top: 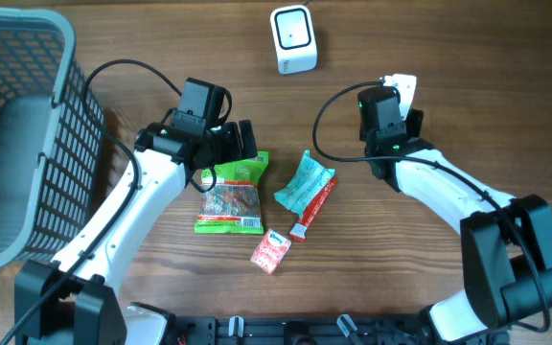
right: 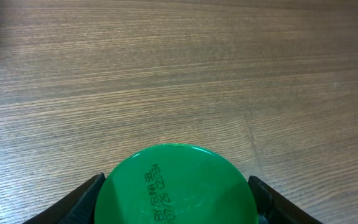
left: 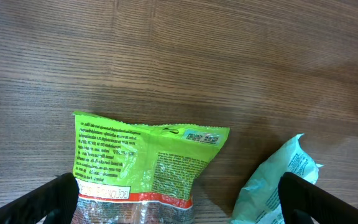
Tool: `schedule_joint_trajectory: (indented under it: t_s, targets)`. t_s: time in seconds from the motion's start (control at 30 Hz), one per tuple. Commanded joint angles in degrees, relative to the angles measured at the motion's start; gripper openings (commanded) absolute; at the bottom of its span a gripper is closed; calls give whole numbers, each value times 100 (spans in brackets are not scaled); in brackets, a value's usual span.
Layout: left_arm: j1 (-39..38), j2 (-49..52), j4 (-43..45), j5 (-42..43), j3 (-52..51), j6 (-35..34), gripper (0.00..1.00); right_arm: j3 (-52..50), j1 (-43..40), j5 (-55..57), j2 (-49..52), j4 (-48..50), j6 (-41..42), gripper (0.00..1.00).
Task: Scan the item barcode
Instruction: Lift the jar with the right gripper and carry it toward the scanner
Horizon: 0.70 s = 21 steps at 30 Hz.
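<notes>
Overhead and wrist views, barcode-scanning task. The right gripper (right: 176, 190) is opening around a green round item (right: 178, 177): one finger (right: 89, 196) is at each side of its disc-shaped face, which carries a printed date code and fills the span between them. Beyond the fingertips lies bare wooden table (right: 166, 74). The white scanner (top: 292, 38) stands ahead of this gripper and off to its left, well apart from it. The left gripper (left: 176, 190) is fully released, its fingers (left: 42, 202) spread wide above a green snack bag (left: 142, 155) that lies flat between them, touching neither. A teal packet (left: 272, 186) lies just inside its right finger, beside the bag. Nearer the robot than this gripper are a red-and-white tube (top: 314, 209) and a small red packet (top: 269, 251); a grey mesh basket (top: 60, 163) sits well off to its left
</notes>
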Motion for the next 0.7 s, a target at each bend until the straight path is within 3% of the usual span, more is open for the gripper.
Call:
schedule_joint_trajectory:
  t_s: [0.0,0.1,0.27,0.37,0.5,0.67]
  targets:
    - [11,-4,13,26,37,28,100,24,11,184,-66,-72,35,72]
    - [11,-4,15,26,37,26,100,24,11,181,-306,-330,37,78]
    - [11,-4,13,26,37,28,100,46,11,157,-1088,-791,7,100]
    - [11,-4,13,26,37,28,100,319,11,-573,-1768,-1207,-949,100]
    - [11,-4,15,26,37,28,100,1628,-94,-1565,-1954,-2756,-1226,100]
    - [11,-4,15,26,37,26,100,3427,-695,-2804,-1080,-5233,-2356,100]
